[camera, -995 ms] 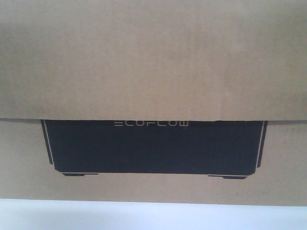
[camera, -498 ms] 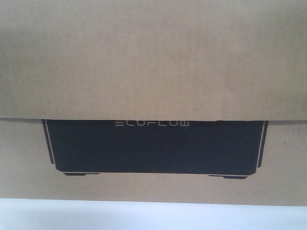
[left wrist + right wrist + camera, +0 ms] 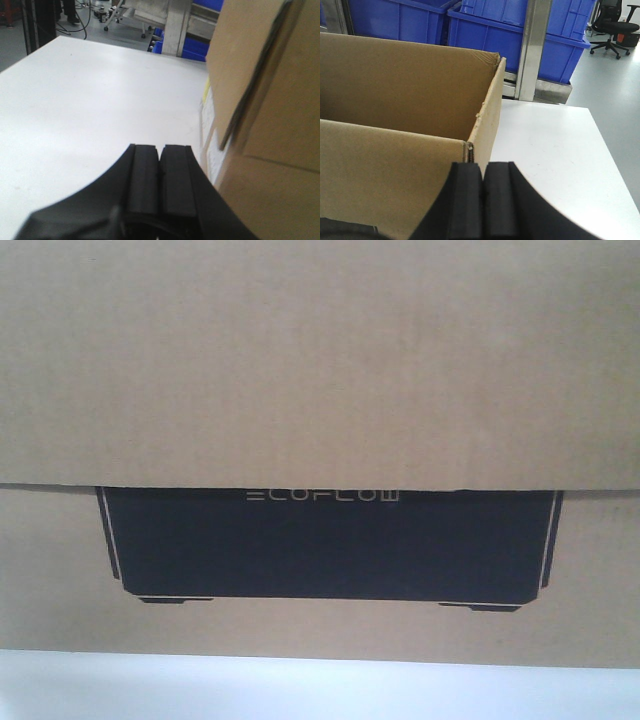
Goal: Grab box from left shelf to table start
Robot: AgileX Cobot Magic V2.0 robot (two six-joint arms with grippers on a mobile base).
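The box [image 3: 320, 370], brown cardboard with a black ECOFLOW panel, fills the front view and stands on the white table [image 3: 320, 690]. In the left wrist view the box [image 3: 270, 100] rises at the right, and my left gripper [image 3: 160, 149] is shut and empty beside its side wall, over the table [image 3: 100, 100]. In the right wrist view the open-topped box [image 3: 395, 90] lies to the left. My right gripper [image 3: 482, 167] is shut with nothing between its pads, just in front of the box's corner edge and over the table [image 3: 545, 150]. The left shelf is out of view.
Blue plastic bins [image 3: 490, 35] sit on a rack with a silver upright [image 3: 532, 45] behind the table's far edge; the bins [image 3: 197, 47] also show in the left wrist view. An office chair [image 3: 615, 30] stands on the grey floor to the right.
In the front view the box's black panel has shifted slightly right and up, and the white strip of table below it is a little wider.
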